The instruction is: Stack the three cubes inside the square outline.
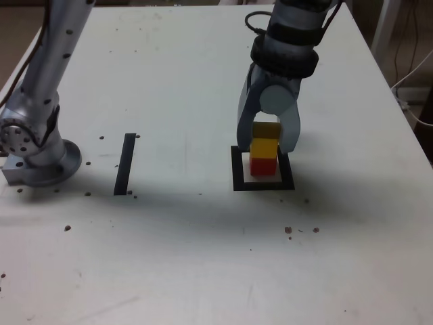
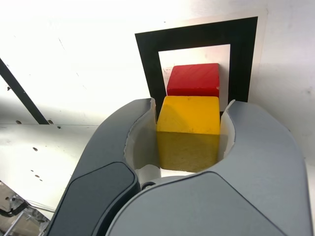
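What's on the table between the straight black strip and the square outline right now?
Nothing of note: in the exterior view the table between the black strip and the square outline is bare apart from a tiny dark speck. The third cube does not show there.

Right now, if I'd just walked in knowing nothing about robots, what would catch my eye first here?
Probably the gripper, shut on a yellow cube that sits on a red cube inside the black square outline, toward the exterior view's right. Next, the arm's silver base at that view's left edge, with a straight black strip on the white table between base and square. No green cube shows.
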{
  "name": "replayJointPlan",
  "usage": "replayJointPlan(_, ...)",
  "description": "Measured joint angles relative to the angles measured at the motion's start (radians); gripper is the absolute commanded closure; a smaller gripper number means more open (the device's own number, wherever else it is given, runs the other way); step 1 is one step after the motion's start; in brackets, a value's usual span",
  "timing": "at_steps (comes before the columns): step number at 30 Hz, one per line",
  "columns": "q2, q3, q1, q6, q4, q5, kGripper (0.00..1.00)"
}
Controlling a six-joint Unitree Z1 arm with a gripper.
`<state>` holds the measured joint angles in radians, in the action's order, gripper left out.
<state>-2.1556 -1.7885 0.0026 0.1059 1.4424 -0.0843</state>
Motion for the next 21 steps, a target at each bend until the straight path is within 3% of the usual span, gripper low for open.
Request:
replayJointPlan(2,0.0,0.0,0.001,0.0,0.0,0.0,0.62)
replayJointPlan(7,0.0,0.003,0.001,0.001,-0.004,0.0,0.16)
replayJointPlan(9,0.0,0.004,0.002,0.003,-0.007,0.0,0.05)
replayJointPlan(21,0.008,0.026,0.021,0.008,-0.017,0.008,0.01)
